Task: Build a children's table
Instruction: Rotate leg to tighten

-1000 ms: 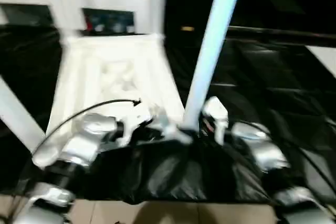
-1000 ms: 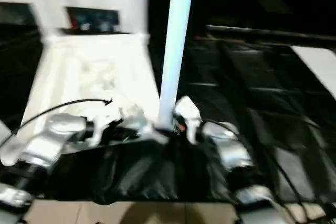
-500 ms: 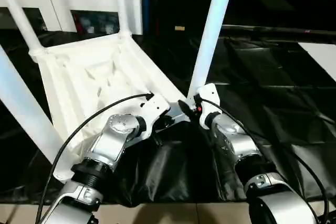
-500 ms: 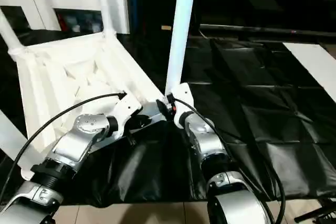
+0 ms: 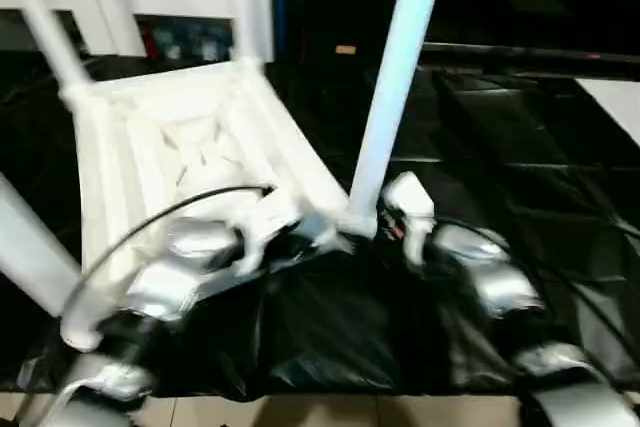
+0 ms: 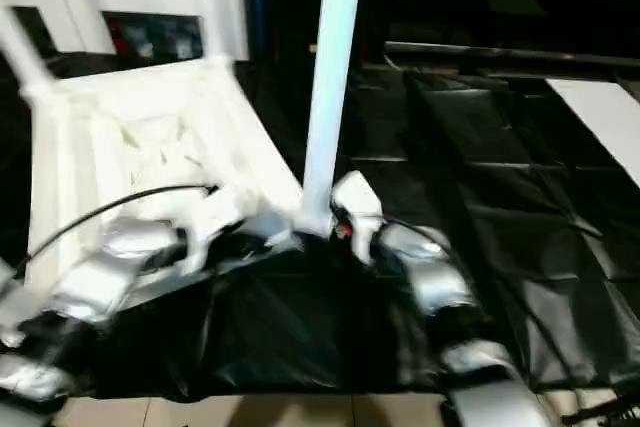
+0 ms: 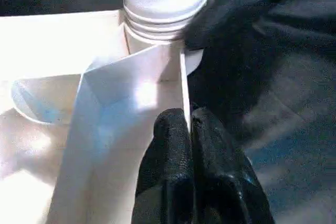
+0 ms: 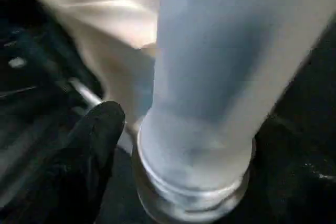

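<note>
Tabletop (image 5: 190,147) lies upside down on black sheeting (image 5: 520,157), ribs up, tilted, with 4 legs rising from its corners. Nearest leg (image 5: 395,77) stands in the near right corner socket. Left gripper (image 7: 190,129) pinches the tabletop's rim beside that socket. Right gripper (image 8: 173,145) straddles that leg's base, its one visible finger (image 8: 92,145) apart from it.

The table top (image 5: 190,157) lies underside up on the black sheet (image 5: 520,157). The left gripper (image 7: 190,129) pinches its near rim, just beside the corner socket where a leg (image 5: 395,87) stands. The right gripper (image 5: 395,212) sits against that leg's base, opposite.
</note>
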Robot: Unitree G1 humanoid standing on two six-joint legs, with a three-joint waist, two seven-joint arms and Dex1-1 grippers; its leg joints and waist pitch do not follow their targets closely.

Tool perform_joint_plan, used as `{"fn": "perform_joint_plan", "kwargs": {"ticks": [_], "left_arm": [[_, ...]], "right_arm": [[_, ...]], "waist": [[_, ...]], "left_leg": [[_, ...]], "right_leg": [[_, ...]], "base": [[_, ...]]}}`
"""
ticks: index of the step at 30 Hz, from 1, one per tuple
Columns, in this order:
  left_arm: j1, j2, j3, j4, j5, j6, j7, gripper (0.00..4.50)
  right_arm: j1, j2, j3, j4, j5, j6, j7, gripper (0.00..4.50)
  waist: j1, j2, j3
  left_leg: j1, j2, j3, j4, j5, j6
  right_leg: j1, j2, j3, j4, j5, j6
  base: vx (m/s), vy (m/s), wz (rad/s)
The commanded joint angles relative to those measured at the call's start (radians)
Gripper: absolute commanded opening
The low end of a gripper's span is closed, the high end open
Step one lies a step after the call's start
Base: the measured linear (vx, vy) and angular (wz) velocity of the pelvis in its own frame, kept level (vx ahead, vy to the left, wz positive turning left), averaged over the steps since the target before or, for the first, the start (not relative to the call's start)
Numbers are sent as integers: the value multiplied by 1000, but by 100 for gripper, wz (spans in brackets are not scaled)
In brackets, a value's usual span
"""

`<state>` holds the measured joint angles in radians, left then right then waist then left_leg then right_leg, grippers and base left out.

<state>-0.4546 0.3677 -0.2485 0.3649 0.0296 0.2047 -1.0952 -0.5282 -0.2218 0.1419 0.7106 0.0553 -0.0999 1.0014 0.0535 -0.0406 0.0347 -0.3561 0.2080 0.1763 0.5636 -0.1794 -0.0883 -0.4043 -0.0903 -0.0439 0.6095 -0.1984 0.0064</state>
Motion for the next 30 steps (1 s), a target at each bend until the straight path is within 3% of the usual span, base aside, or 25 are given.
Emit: {"fn": "perform_joint_plan", "kwargs": {"ticks": [1, 9, 13, 17, 23, 26, 27, 29, 30], "left_arm": [[6, -14, -43, -18, -41, -40, -62, 0], [-14, 40, -45, 17, -63, -65, -170, 0], [-24, 45, -43, 35, -62, -78, -188, 0], [-26, 45, -44, 38, -64, -77, -191, 0], [-29, 21, -34, 45, -40, -64, -107, 0], [-28, -23, -32, 33, -19, -24, -17, 0], [-27, -39, -34, 29, -9, -8, 15, 0], [-30, -77, -36, 31, 11, 16, 79, 0], [-32, -99, -38, 32, 19, 30, 113, 0]], "right_arm": [[20, 1, 79, -50, 26, 0, 133, 387], [46, -64, 126, -115, 17, 16, 267, 334], [51, -70, 132, -140, 20, 33, 287, 306], [58, -74, 142, -154, 24, 45, 304, 269], [72, -58, 128, -153, 25, 39, 262, 263], [57, 1, 89, -93, -8, 42, 82, 263], [47, 22, 76, -66, -22, 42, 15, 262], [30, 64, 56, -19, -40, 58, -107, 262], [22, 85, 47, 4, -47, 59, -163, 261]], "waist": [[5, -1, -47], [24, -3, -45], [31, -2, -47], [33, -2, -48], [34, -4, -48], [31, -4, -41], [25, -5, -35], [23, -6, -38], [15, -6, -35]], "left_leg": [[4, 19, 7, -58, -219, 78], [5, 21, 8, -62, -243, 49], [7, 21, 9, -60, -219, 47], [6, 20, 9, -59, -202, 50], [6, 21, 9, -58, -211, 46], [9, 20, 8, -64, -259, 26], [8, 18, 5, -70, -298, 7], [15, 18, 0, -69, -333, -9], [12, 17, -2, -72, -342, -19]], "right_leg": [[44, -36, 32, -70, -135, -237], [43, -37, 34, -70, -183, -221], [44, -36, 34, -67, -150, -222], [46, -36, 32, -63, -118, -230], [45, -37, 33, -64, -133, -227], [41, -40, 35, -75, -232, -207], [38, -40, 34, -83, -325, -182], [34, -44, 34, -93, -424, -145], [31, -43, 33, -97, -450, -134]], "base": [[0, 0, 0], [0, 0, 0], [0, 0, 0], [0, 0, 0], [0, 0, 0], [0, 0, 0], [0, 0, 0], [0, 0, 0], [0, 0, 0]]}}
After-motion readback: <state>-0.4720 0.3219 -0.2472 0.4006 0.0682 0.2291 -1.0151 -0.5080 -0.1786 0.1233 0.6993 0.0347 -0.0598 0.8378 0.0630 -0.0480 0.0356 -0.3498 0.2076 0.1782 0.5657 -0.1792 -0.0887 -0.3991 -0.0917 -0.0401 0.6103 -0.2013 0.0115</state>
